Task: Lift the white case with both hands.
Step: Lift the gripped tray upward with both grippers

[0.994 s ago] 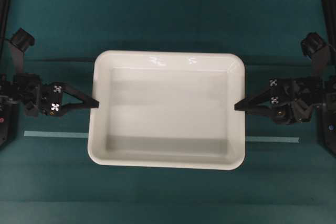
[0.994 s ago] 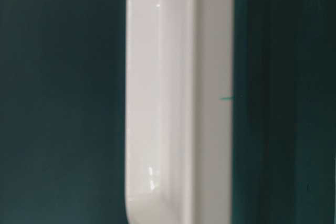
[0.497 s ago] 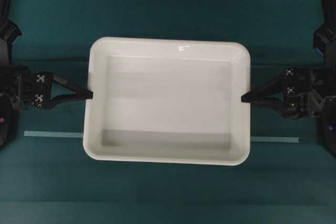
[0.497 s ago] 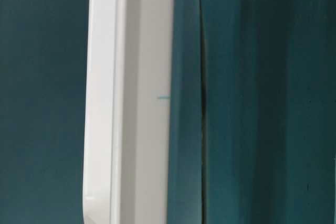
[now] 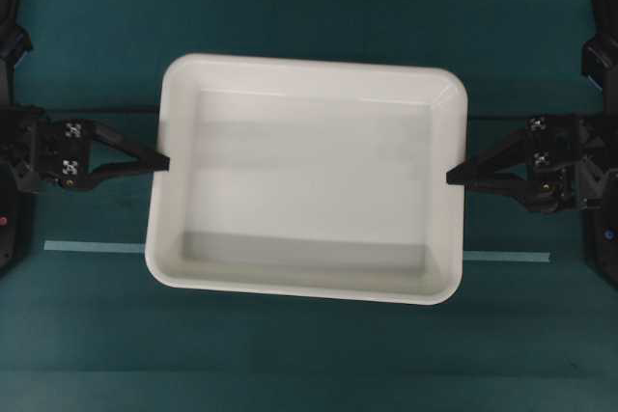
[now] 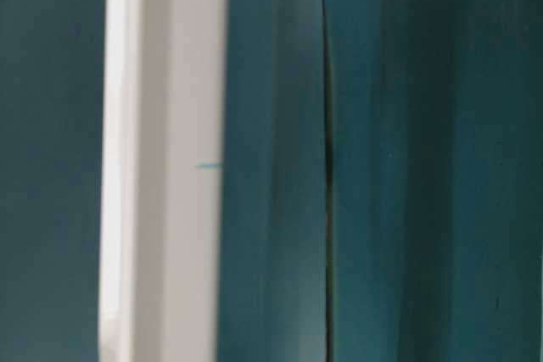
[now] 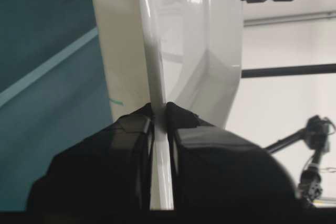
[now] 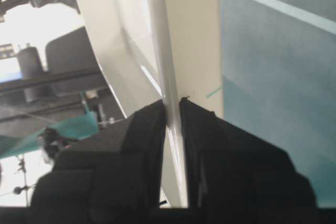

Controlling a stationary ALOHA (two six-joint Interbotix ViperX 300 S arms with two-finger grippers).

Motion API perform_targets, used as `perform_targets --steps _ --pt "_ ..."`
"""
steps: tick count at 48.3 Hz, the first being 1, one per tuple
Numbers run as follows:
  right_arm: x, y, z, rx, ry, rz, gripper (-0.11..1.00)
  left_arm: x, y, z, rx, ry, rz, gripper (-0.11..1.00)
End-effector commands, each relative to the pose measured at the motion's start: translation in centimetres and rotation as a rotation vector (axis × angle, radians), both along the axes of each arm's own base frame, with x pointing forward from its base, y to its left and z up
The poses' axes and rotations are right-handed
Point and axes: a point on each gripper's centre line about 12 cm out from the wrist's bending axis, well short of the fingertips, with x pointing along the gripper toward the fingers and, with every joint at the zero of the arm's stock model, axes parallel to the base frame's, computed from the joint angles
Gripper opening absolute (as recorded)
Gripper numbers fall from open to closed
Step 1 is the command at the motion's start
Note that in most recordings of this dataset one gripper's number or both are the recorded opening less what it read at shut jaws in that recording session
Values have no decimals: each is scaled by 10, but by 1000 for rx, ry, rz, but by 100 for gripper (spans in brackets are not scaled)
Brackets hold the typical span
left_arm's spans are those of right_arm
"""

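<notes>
Clearly both sets of jaws pinch thin rim: the left gripper (image 5: pixel 164 163) clamps the left edge and the right gripper (image 5: pixel 452 177) the right edge of the large glossy white rectangular plastic case (image 5: pixel 309 180), held between them above the teal surface (image 5: pixel 309 354), with its pale tape strip (image 5: pixel 97 247)

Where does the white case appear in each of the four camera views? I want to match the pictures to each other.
Overhead: the white case fills the middle, between both grippers.
Table-level: a blurred white vertical band at left.
Left wrist: its rim runs up from the left gripper, shut on it.
Right wrist: its rim runs up from the right gripper, shut on it.
Shared landmark: the pale tape line on the teal table, in overhead and both wrist views.
</notes>
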Motion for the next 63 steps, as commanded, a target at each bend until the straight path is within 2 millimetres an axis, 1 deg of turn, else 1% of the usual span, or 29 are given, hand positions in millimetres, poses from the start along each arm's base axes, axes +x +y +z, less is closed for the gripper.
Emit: perform_targets --steps 1,8,18,23,35,46,56,63 --pt "6 -1 20 -1 -52 -6 11 4 -1 18 8 -43 -6 6" --pt "7 -1 27 0 -59 -3 11 -1 -1 29 7 -69 -5 6" --pt "5 -3 32 1 -72 -8 11 -4 -1 43 8 -86 -4 6" --pt "4 -4 37 1 -83 -12 11 -3 -1 51 9 -101 -4 6" --pt "1 -7 55 3 -112 -21 11 0 0 63 6 -124 0 4" --pt "-4 -14 68 3 -120 -42 11 1 2 69 -13 -139 11 4" --pt "-6 -16 83 2 -125 -40 11 2 2 87 -23 -170 12 4" --pt "-6 -15 89 2 -128 -34 11 4 2 92 -24 -151 14 4"
